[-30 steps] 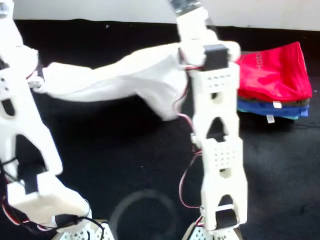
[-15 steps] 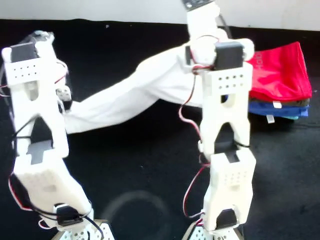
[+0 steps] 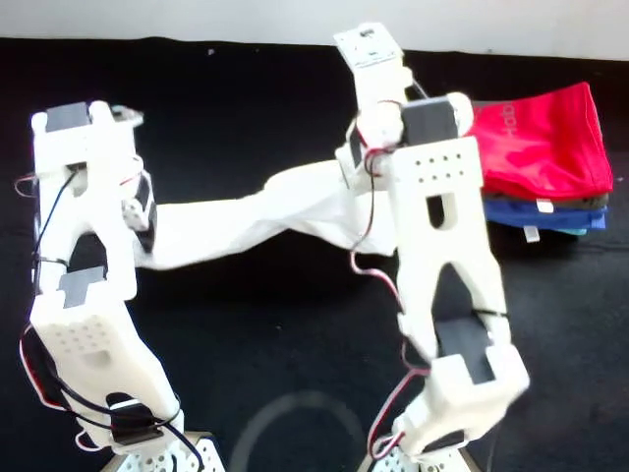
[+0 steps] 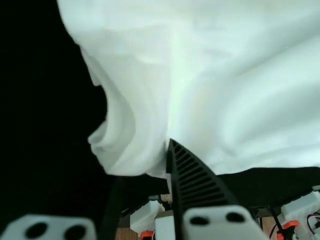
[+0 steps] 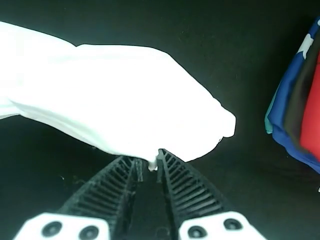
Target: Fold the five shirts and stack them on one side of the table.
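Observation:
A white shirt (image 3: 251, 216) hangs stretched between the two arms above the black table (image 3: 256, 324). My left gripper (image 3: 142, 231) is opening at its left end; in the left wrist view the cloth (image 4: 200, 90) bunches over the black finger (image 4: 192, 175). My right gripper (image 3: 359, 162) is shut on the shirt's right end, and in the right wrist view the black fingers (image 5: 177, 182) pinch the edge of the white cloth (image 5: 115, 95). A stack of folded shirts (image 3: 541, 162), red on top with blue beneath, lies at the far right.
The stack's blue and red edges (image 5: 300, 100) lie close beside the right gripper. The black table continues bare in front of the arms, and a pale wall strip (image 3: 197, 20) runs along the back.
Both arms have come down and toward the front, and the white shirt has sunk with them, now stretched lower and narrower between the grippers. The left arm swung in from the edge.

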Tool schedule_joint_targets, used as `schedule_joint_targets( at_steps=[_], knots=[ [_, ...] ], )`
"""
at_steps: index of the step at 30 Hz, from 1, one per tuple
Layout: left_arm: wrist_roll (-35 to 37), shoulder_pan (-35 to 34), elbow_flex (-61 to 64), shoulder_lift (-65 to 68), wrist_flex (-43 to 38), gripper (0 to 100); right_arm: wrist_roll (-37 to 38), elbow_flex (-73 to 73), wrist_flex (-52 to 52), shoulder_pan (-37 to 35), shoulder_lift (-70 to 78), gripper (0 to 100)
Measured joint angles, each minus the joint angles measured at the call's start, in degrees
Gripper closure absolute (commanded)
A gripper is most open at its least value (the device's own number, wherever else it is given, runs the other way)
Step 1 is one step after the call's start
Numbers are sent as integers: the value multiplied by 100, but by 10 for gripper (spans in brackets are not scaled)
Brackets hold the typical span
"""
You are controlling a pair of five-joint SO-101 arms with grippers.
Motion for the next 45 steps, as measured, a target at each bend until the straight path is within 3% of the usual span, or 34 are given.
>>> schedule_joint_targets(
  at_steps=[9,16,18,23,31,38,45],
  knots=[
    [-607,-598,448,0,0,873,0,4765,-2224,0,-2734,993],
    [-1204,-826,703,-791,0,821,0,7473,-2892,0,-4571,984],
    [-1240,-747,844,-897,0,811,18,7938,-3033,0,-4800,934],
    [-1257,-484,1099,-923,-44,811,563,8132,-2927,0,-4958,785],
    [-1257,-440,1398,-888,-712,811,844,7015,-2048,0,-4976,786],
    [-1257,-440,1618,18,-1073,811,844,6936,-2391,0,-4404,786],
    [-1257,-440,1521,105,-1090,811,844,7015,-2901,0,-3095,786]
  ],
)
